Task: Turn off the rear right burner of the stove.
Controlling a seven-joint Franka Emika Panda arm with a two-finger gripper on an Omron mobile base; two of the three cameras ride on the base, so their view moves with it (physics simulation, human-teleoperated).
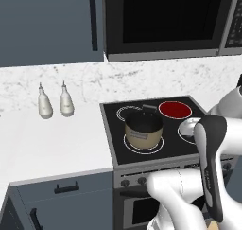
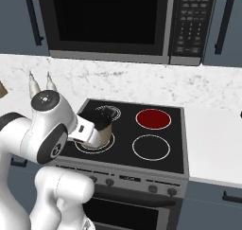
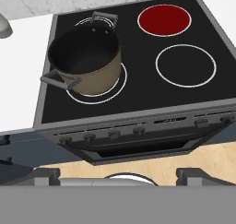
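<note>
Left base view: rear right burner (image 1: 175, 109) glowing bright red at the back right of the stove (image 1: 112, 129), so task judged not yet done. Tan pot (image 1: 143, 128) with dark interior on the front left ring. Row of small dark knobs (image 1: 133, 181) on the grey steel front panel, partly hidden by the white arm. Two white bottles (image 1: 56, 101) standing side by side on the pale counter (image 1: 52, 144), well left of the cooktop. Microwave (image 1: 163, 21) overhead. Cannot tell from here whether the gripper is wide or narrow.

Right base view: same red disc (image 2: 153, 118), behind an unlit white ring (image 2: 151, 147). Pot mostly hidden behind the arm's wrist. Microwave keypad (image 2: 188, 20) readable as a grid here, cut off in the left view. Right-hand knobs (image 2: 161, 190) clear here, no contact on any of them.

Hand view: whole cooktop from above and in front; red burner (image 3: 164, 20) at upper right. Full knob row (image 3: 113, 135) visible along the panel, nothing touching it. Two dark fingertips (image 3: 42, 175) wide apart at the bottom edge, nothing between them. Remaining, by judgement: reaching the matching knob and turning it until the red disc goes black.
</note>
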